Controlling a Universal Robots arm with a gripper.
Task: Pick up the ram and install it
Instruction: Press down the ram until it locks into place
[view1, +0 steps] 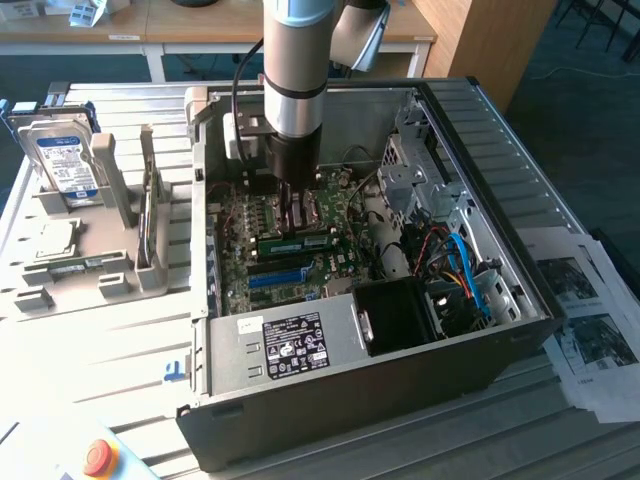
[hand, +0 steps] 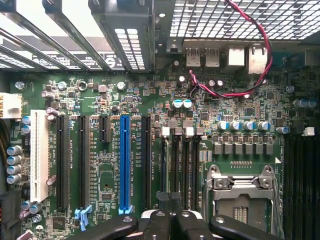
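The ram (view1: 296, 243), a narrow green stick with a pale label, stands on edge in a slot on the green motherboard (view1: 335, 265) inside the open computer case (view1: 500, 150). My gripper (view1: 289, 226) hangs straight down over the ram's middle, its fingers pressed together, tips at or just above the stick's top edge; contact cannot be told. In the wrist view the shut gripper (hand: 170, 224) hovers over the row of black memory slots (hand: 179, 165) beside the metal CPU socket (hand: 242, 192).
A grey fixture (view1: 120, 215) at the exterior view's left holds a silver hard drive (view1: 65, 160) and a processor chip (view1: 55, 240). Inside the case are a drive cage (view1: 410, 150), loose cables (view1: 460, 270) and a black fan (view1: 395, 315). Papers (view1: 590, 320) lie at the right.
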